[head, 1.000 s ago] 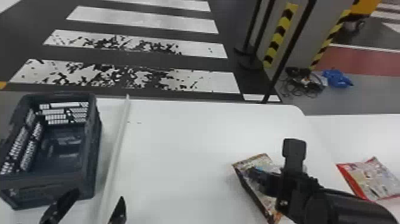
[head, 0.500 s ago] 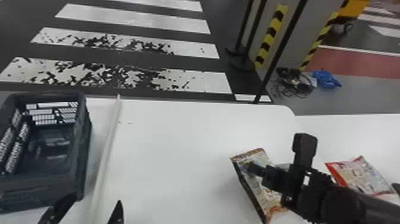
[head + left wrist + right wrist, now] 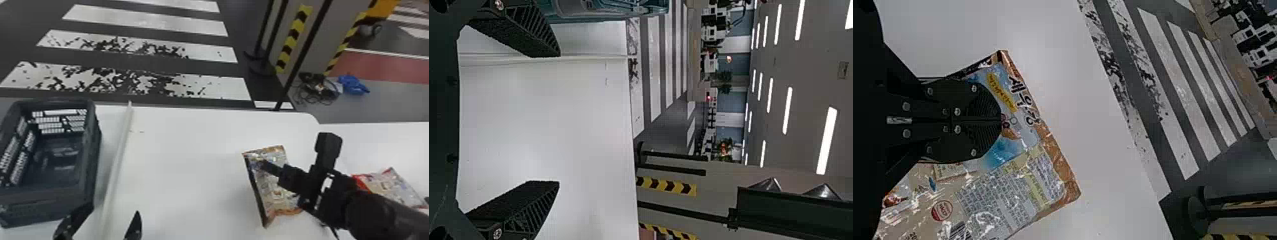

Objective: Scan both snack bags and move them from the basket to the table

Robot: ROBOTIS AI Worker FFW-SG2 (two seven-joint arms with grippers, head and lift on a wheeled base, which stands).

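A snack bag [image 3: 1025, 182] seems pinched over the surface [image 3: 178, 166] by the right gripper's [image 3: 1001, 120] closed fingers (the left gripper [image 3: 559, 119] stands wide); if little is caught, it could be dropped.

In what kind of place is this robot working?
Probably an indoor parking area or a similar large hall: white crossing stripes are painted on the dark floor, yellow-and-black guard strips stand beyond the table, and rows of ceiling lights shine above.

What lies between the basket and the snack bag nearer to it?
A long white strip beside the basket, then bare tabletop up to that snack bag, in the head view.
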